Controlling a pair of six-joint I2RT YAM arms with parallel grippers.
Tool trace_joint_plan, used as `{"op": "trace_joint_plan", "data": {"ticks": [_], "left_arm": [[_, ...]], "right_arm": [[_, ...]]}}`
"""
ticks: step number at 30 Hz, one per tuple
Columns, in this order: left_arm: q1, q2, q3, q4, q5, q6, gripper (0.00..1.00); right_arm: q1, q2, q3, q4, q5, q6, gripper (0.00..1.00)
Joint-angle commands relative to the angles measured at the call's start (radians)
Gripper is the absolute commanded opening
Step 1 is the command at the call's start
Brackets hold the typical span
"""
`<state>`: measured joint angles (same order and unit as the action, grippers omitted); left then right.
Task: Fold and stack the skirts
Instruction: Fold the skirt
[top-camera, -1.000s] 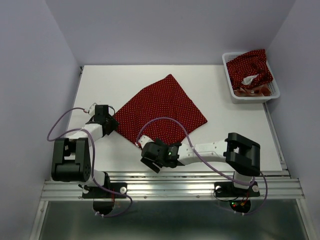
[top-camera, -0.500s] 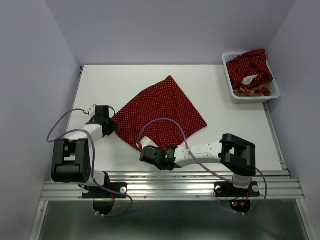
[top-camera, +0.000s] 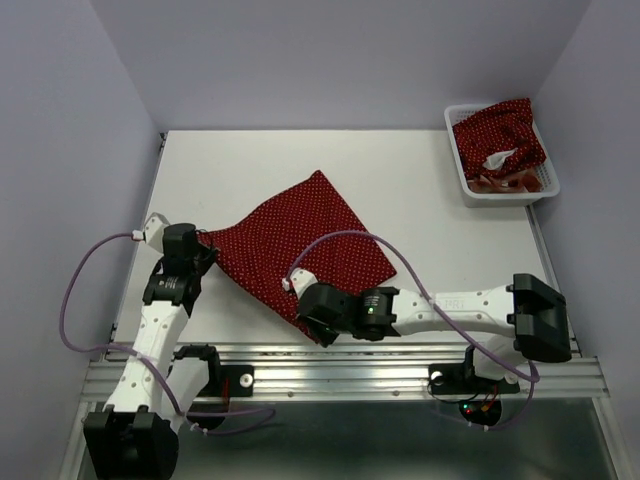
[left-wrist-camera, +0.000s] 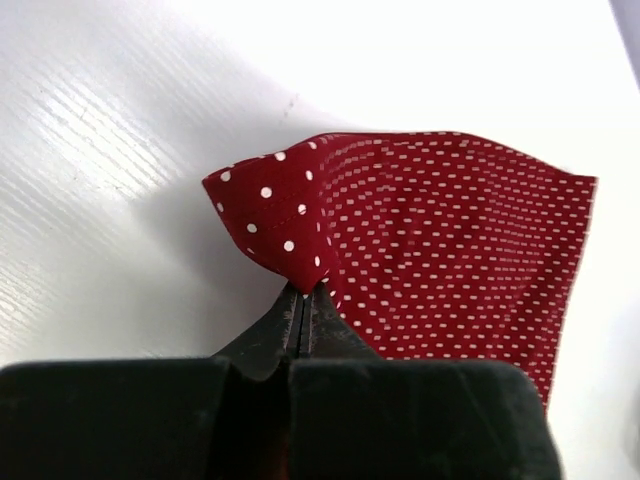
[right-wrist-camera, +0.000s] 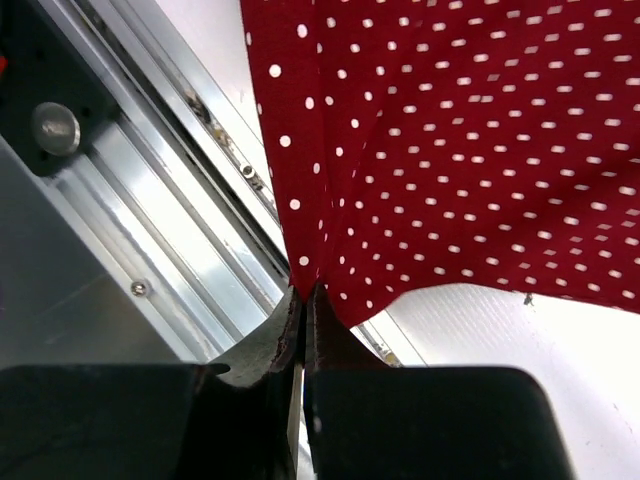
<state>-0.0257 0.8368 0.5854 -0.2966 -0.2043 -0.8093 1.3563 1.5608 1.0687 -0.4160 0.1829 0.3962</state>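
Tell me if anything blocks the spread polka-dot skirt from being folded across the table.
Nothing visible does. The left gripper and right gripper are each shut on a corner of the polka-dot skirt. The white basket sits at the far right corner of the table, apart from it.

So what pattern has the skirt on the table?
The skirt: dark red, white dots; left wrist view.

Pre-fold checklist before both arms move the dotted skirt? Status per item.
1. Left pincer shut on the dotted skirt's corner: ok.
2. Right pincer shut on its near edge: ok.
3. Skirt flat on the table: not ok, gripped corners are lifted.
4. Purple cable off the cloth: cannot tell, it arcs over the skirt.
5. Basket apart from the skirt: ok.
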Motion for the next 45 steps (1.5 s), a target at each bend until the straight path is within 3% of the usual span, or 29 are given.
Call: {"op": "trace_joint_plan", "data": {"ticks": [1,9,20,32,40,45], "left_arm": [[0.001,-0.042,0.077,-0.003,-0.012,0.009,0.00],[-0.016,0.149,0.221,0.103,0.095,0.033,0.00],[-0.200,0.425,0.520,0.191,0.029,0.038,0.00],[-0.309,0.791,0.852,0.203,0.031,0.087,0.00],[-0.353,1.024,1.057,0.198,0.111,0.151,0.00],[-0.372,1.130,1.126,0.177,0.091,0.148,0.00]], "right_arm": [[0.001,-0.064,0.017,-0.024,0.026,0.058,0.01],[-0.130,-0.133,0.025,-0.112,0.043,0.081,0.01],[-0.353,-0.228,-0.018,-0.127,0.006,0.056,0.01],[-0.534,-0.200,-0.039,-0.124,-0.040,0.024,0.01],[-0.621,-0.171,-0.085,-0.106,-0.074,0.020,0.00],[-0.675,-0.137,-0.116,-0.046,-0.118,0.004,0.01]]}}
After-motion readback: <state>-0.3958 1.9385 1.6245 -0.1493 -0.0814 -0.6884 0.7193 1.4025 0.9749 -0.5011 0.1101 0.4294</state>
